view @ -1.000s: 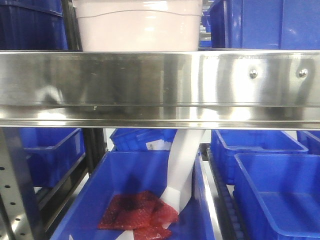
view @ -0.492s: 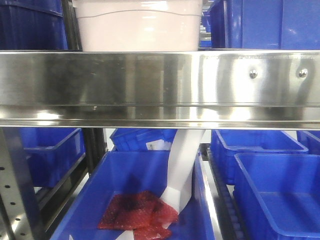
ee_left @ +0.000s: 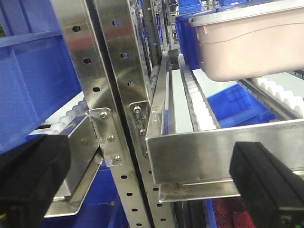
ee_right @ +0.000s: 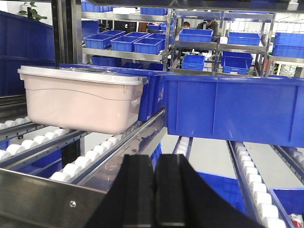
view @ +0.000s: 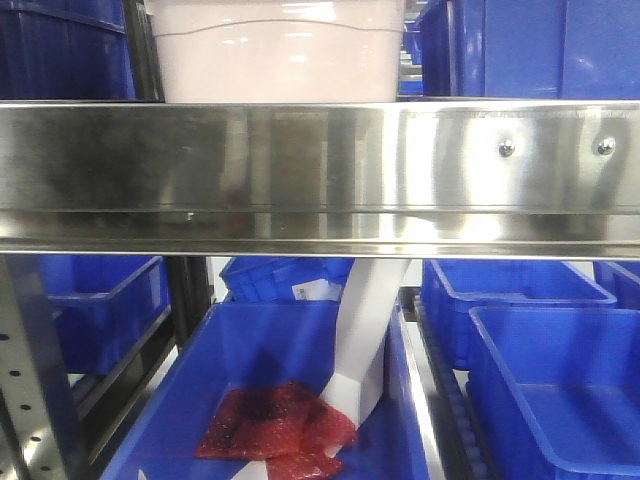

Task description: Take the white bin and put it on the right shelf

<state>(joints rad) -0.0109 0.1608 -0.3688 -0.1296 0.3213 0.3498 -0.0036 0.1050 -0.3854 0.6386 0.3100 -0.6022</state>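
The white bin rests on the rollers of the right shelf, behind its shiny front rail. Neither gripper touches it. In the left wrist view the bin is up at the right, beyond the rail's corner. My left gripper is open wide, and its black fingers straddle the rack upright and the rail end, holding nothing. In the right wrist view the bin stands ahead to the left. My right gripper is shut and empty, just in front of the rail.
A large blue crate sits on the rollers right beside the bin. More blue crates fill the level below; one holds a red mesh bag and a white sheet. A perforated steel upright stands between the left fingers.
Only the reflections in the steel rail have shifted: a pale patch at its left has faded. The bin and the crates have not moved.
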